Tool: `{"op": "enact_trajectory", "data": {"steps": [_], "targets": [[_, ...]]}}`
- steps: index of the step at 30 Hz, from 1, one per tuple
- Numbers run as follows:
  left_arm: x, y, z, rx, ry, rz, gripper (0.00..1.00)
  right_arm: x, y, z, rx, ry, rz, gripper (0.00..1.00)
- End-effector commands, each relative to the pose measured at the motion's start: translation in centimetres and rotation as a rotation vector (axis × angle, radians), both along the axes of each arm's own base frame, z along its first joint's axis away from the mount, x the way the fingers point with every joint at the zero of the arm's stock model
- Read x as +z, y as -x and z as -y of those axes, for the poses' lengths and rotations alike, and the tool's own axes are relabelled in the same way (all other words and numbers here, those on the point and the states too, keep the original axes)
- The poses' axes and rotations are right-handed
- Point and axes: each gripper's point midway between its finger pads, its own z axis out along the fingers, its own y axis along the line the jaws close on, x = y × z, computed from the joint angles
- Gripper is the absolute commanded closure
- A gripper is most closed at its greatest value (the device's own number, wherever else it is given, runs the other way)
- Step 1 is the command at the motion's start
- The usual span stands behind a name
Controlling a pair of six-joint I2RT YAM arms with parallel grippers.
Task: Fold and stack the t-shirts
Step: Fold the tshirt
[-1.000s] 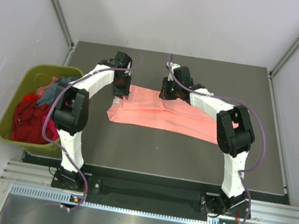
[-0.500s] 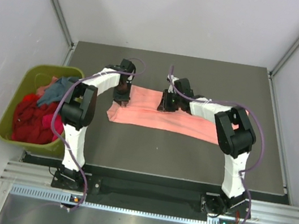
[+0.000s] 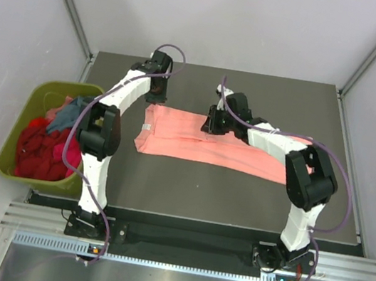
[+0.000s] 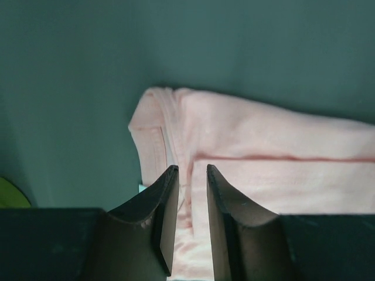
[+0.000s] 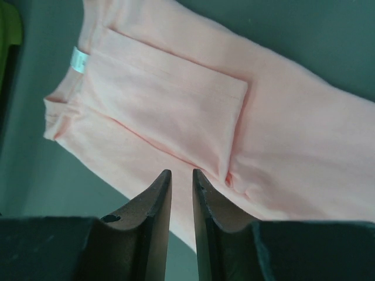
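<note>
The salmon-pink t-shirt (image 3: 194,145) lies flat on the dark table (image 3: 236,199), folded into a long band, with a sleeve folded over its body (image 5: 176,105). My left gripper (image 3: 156,98) hovers over the band's far left corner (image 4: 158,117). Its fingers (image 4: 191,168) stand a little apart with nothing between them. My right gripper (image 3: 210,126) hangs above the middle of the band's far edge. Its jaws (image 5: 180,171) are narrowly open and empty. Red (image 3: 35,147), magenta (image 3: 65,160) and teal-blue (image 3: 70,113) t-shirts lie bundled in the bin.
The olive-green bin (image 3: 25,102) stands off the table's left edge, beside the left arm. A white label (image 5: 78,59) marks the pink shirt's collar end. Grey walls close in the table on three sides.
The left gripper has lifted off the shirt's left end and moved toward the far edge. The right arm has swung its elbow outward to the right. The shirt's left end now lies flat.
</note>
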Motion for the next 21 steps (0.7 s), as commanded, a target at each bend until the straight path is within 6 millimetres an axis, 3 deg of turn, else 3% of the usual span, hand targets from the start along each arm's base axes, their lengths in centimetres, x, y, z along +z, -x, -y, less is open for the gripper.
{"op": "enact_trajectory", "data": {"steps": [1,9,13,21], "targets": [[-1.4,-1.6,-0.9,0.018,-0.026,-0.005,0.69,5.6,-0.5,0.8,-0.048,-0.045,0.105,0.78],[-3.9,-4.0,-2.8,0.053,-0.001,-0.004,0.72,7.4,-0.4,1.6,-0.068,-0.036,0.137,0.77],[-5.3,-4.9,-3.7,0.065,-0.014,-0.014,0.81,7.5,-0.5,1.8,-0.072,-0.025,0.142,0.77],[-8.0,-7.5,-3.4,0.047,0.024,0.003,1.00,7.9,-0.6,2.6,-0.089,-0.004,0.160,0.77]]}}
